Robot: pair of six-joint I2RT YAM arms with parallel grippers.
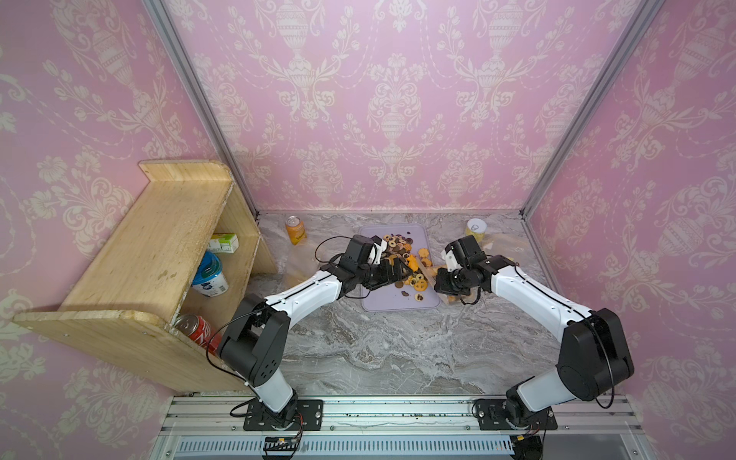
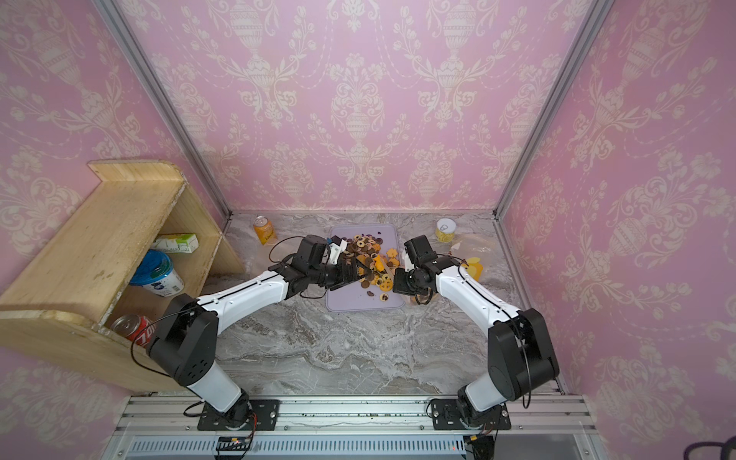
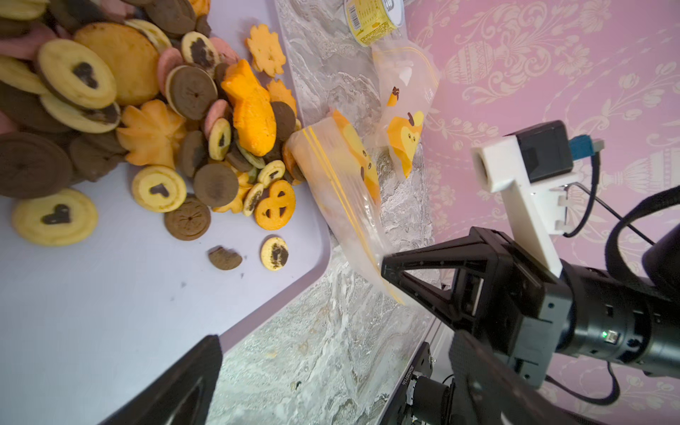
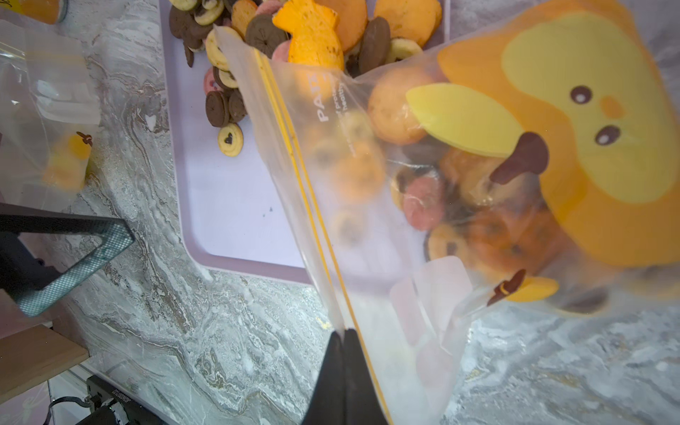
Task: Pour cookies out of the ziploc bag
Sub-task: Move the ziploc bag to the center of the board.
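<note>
— What is taking up most of the scene?

— A marble table (image 1: 358,350) is spreading under both arms. A wooden shelf (image 1: 131,255) is standing along its left side, and a lavender tray (image 1: 382,304) is lying toward the back, between the two grippers.

— And the ziploc bag?

— The ziploc bag (image 4: 331,147) is hanging tilted at the tray's right edge, with its zipper end reaching the pile. The right gripper (image 4: 344,335) is pinching the zipper strip, its fingers pressing together on the plastic.

— What is the left gripper doing?

— The left gripper (image 1: 398,271) is hovering over the tray beside the pile. Its fingers are standing spread wide, apart from the bag.

— Where are the cookies lying?

— Most of the cookies (image 3: 147,110) are lying heaped on the tray's far half, in brown, tan, orange and pink. A few are sitting loose nearer the front rim. Others are sitting inside the bag, showing through the plastic in the right wrist view.

— Anything smaller?

— An orange can (image 1: 295,230) and a yellow can (image 1: 476,229) are standing at the back, one on each side of the tray.
</note>
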